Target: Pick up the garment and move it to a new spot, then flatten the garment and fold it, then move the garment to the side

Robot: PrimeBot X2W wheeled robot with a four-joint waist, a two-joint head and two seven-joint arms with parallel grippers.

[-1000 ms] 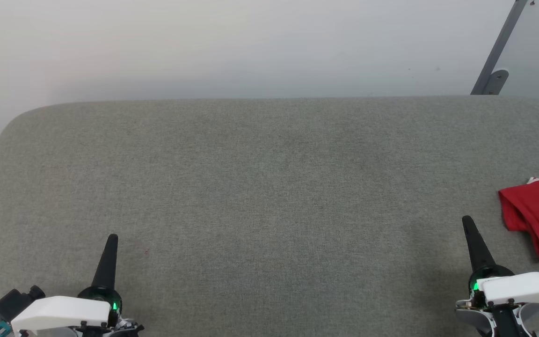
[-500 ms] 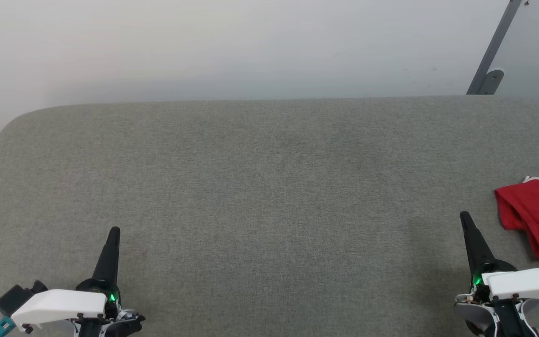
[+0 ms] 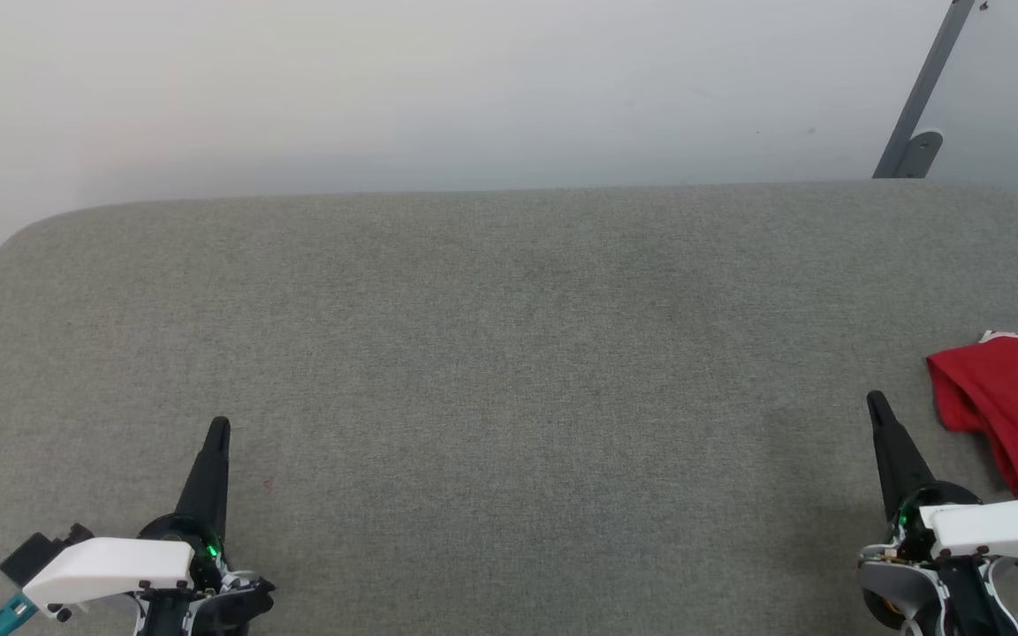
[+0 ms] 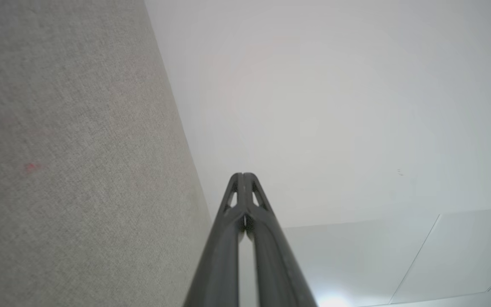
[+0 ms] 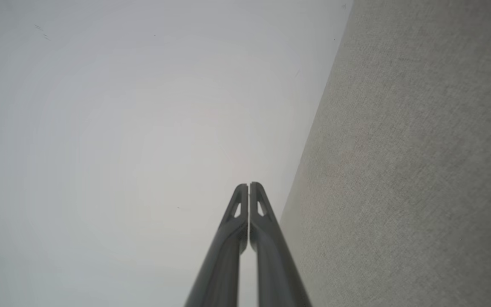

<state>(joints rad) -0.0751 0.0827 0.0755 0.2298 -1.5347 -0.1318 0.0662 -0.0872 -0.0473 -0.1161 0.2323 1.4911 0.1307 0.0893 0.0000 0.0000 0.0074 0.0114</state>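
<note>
The garment (image 3: 1013,402) lies bunched as a red heap with a sliver of white at its top, at the right edge of the head view on the grey fabric surface (image 3: 509,353); part of it runs out of frame. My right gripper (image 3: 874,402) stands just left of it, shut and empty, not touching the cloth. At the lower left my left gripper (image 3: 219,427) is shut with nothing in it. In the left wrist view the left gripper (image 4: 243,175) has its tips pressed together. The right gripper (image 5: 249,184) looks the same in the right wrist view.
A pale wall (image 3: 474,88) rises behind the far edge of the fabric surface. A grey metal bracket (image 3: 915,115) leans on the wall at the upper right. A tiny red speck (image 3: 268,483) sits on the fabric near the left gripper.
The head camera has shifted, sliding the whole scene slightly left. Both grippers' tips stand a little higher in the view than a second ago. The garment lies as before.
</note>
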